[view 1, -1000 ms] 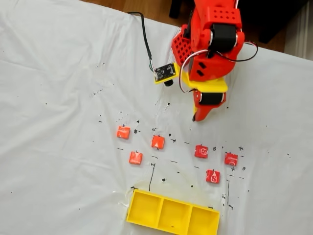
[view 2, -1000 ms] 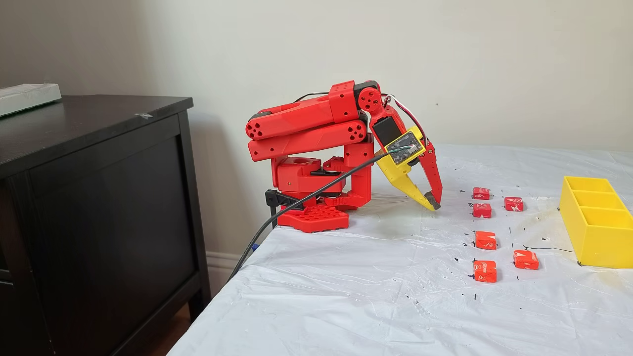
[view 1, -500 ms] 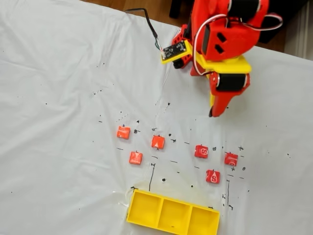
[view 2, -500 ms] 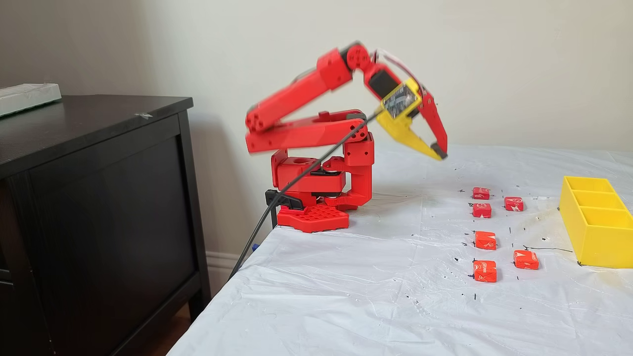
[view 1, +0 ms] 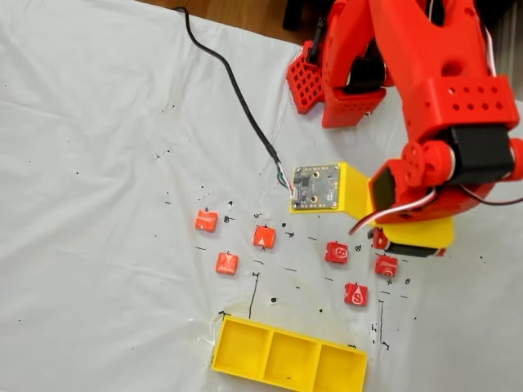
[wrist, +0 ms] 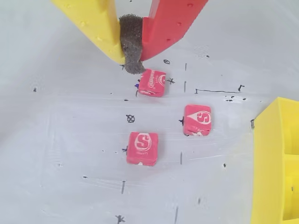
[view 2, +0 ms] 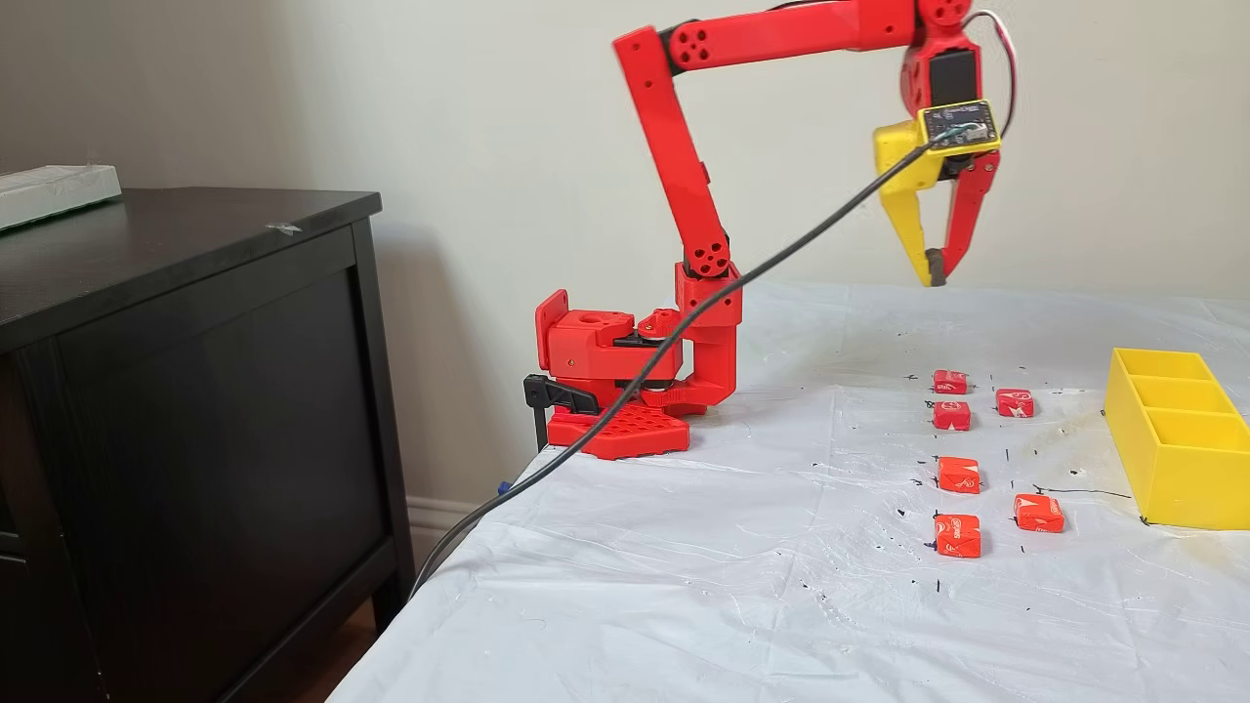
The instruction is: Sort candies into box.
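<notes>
A room in a home, by every sign. Beside the table [view 2: 684, 586] stands a dark wooden dresser [view 2: 195, 410], pushed against a plain cream wall [view 2: 439, 117] trimmed with a white baseboard [view 2: 437, 522]. Under the dresser's foot, a strip of brown wood floor [view 2: 337, 664]. Spread over the table, a wrinkled white plastic sheet [view 1: 98, 163] speckled with black pen marks, household fashion rather than a lab bench. On the dresser's top at far left, a flat white object [view 2: 49, 190], too cropped to identify. Clamped at the table edge nearest the dresser, a hobby-grade red printed arm [view 2: 674, 195] trailing a black cable [view 2: 586, 420] off the table edge.
</notes>
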